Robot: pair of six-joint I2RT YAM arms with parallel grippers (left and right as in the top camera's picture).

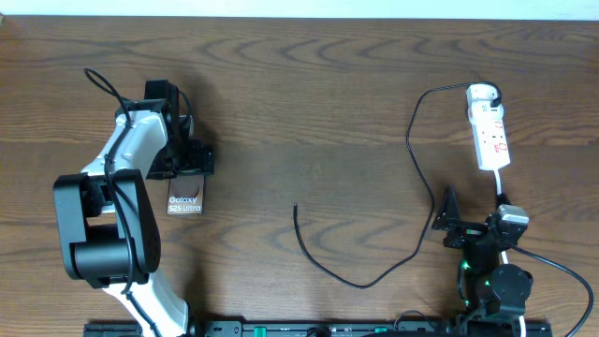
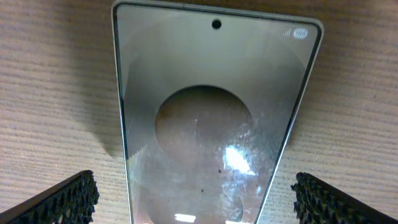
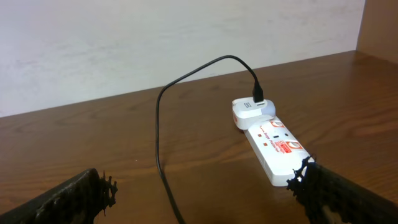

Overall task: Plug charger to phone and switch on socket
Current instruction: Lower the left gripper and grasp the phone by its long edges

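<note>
The phone (image 1: 184, 199) lies flat on the table at the left, white lettering on its face; in the left wrist view (image 2: 211, 124) it fills the middle, glossy with a round mark. My left gripper (image 1: 190, 164) (image 2: 196, 199) is open, a finger on each side of the phone, not touching it. The charger (image 1: 412, 140) is a thin black cable running from the socket's boxy white plug to its free tip (image 1: 296, 208) mid-table; it also shows in the right wrist view (image 3: 163, 143). The socket (image 1: 489, 126) (image 3: 268, 140) lies at the far right. My right gripper (image 1: 459, 227) (image 3: 202, 193) is open and empty, near the table's front edge.
The right arm's thicker black cable (image 1: 562, 267) loops at the front right corner. A white lead (image 1: 501, 187) runs from the socket toward the right arm. A white wall (image 3: 155, 37) stands behind the table's far edge.
</note>
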